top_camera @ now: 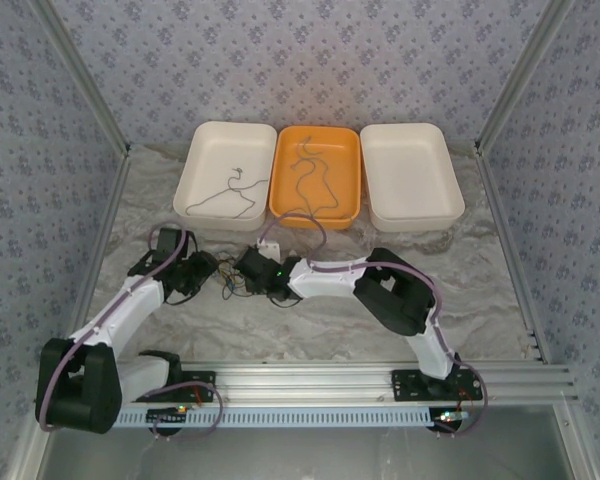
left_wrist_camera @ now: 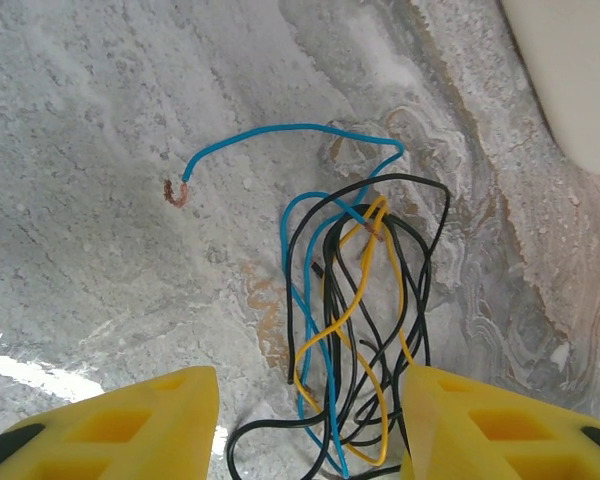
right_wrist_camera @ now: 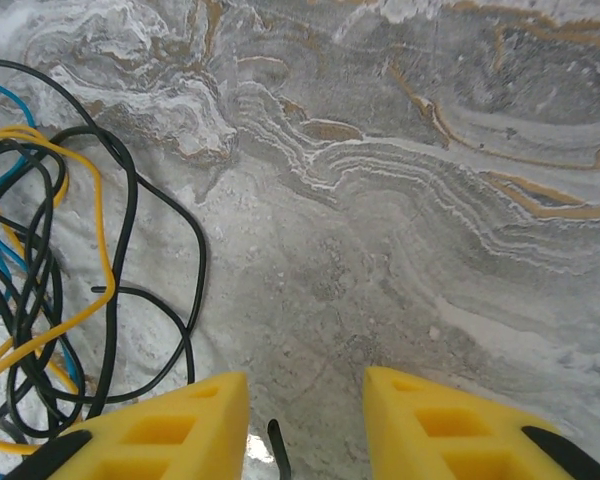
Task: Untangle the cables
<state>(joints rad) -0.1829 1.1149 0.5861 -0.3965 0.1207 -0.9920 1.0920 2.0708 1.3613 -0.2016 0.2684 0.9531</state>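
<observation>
With both released, the left hand straddles the tangled cables on the bench and the right hand one black strand; best pinch single wires, then part slowly.

Smooth plastic-sheathed cables lie on a glossy tabletop.

cables | black, blue, yellow | tangled loops | on table
</observation>
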